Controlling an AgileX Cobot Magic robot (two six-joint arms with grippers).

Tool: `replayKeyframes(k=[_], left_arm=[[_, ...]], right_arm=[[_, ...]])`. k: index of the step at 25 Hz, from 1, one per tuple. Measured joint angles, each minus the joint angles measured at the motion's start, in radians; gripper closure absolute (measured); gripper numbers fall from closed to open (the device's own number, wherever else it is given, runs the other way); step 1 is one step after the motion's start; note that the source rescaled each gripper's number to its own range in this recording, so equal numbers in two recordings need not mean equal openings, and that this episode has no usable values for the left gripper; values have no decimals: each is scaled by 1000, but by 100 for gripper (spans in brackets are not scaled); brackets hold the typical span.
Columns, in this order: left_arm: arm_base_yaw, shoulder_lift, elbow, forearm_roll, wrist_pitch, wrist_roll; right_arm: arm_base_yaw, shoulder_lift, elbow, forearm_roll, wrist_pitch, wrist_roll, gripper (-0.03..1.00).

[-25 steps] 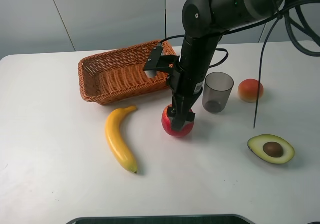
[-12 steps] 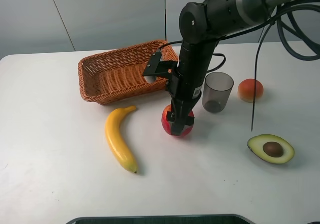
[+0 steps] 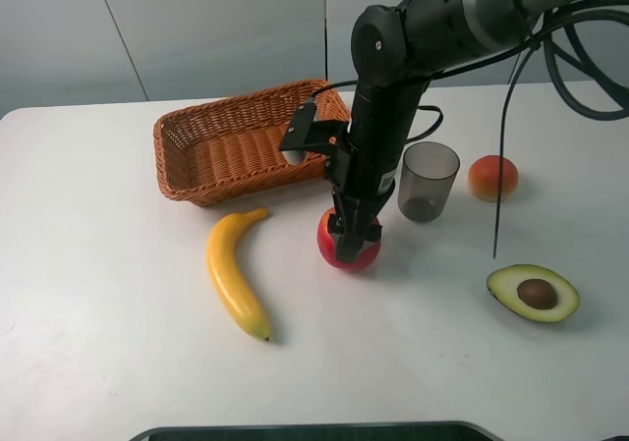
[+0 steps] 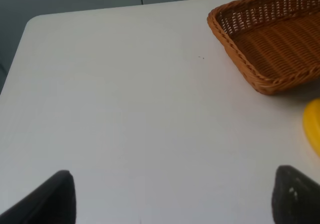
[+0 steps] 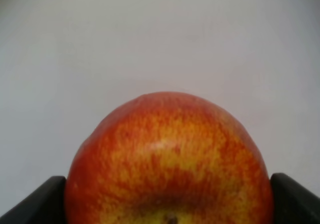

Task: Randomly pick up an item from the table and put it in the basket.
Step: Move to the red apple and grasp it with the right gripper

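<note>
Right tool point(image 3: 352, 243) pinches the apple point(image 3: 331, 245) from above, one finger on each side; fruit on the counter point(image 3: 118, 294). Basket point(image 3: 236, 188) sits near, to the left and further back. Right arm nearer. Left tool point(image 4: 177, 204) spread, empty

A round red apple point(image 3: 338, 250), streaked yellow around its stem dimple, sits stem-up between the two dark fingers of the right gripper point(image 3: 352, 237), which press on its sides. It is on the white table point(image 3: 118, 343), near the front right corner of the basket point(image 3: 231, 151). It touches the tabletop. The shallow orange-brown wicker basket stands upright, holding nothing.
</note>
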Motion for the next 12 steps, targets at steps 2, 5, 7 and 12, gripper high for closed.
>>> replayKeyframes(k=[2,5,7,12], left_arm=[[0,0,0,0,0,0],[0,0,0,0,0,0],[0,0,0,0,0,0],[0,0,0,0,0,0]], right_arm=[[0,0,0,0,0,0,93],[0,0,0,0,0,0,93],[0,0,0,0,0,0,93],[0,0,0,0,0,0,93]])
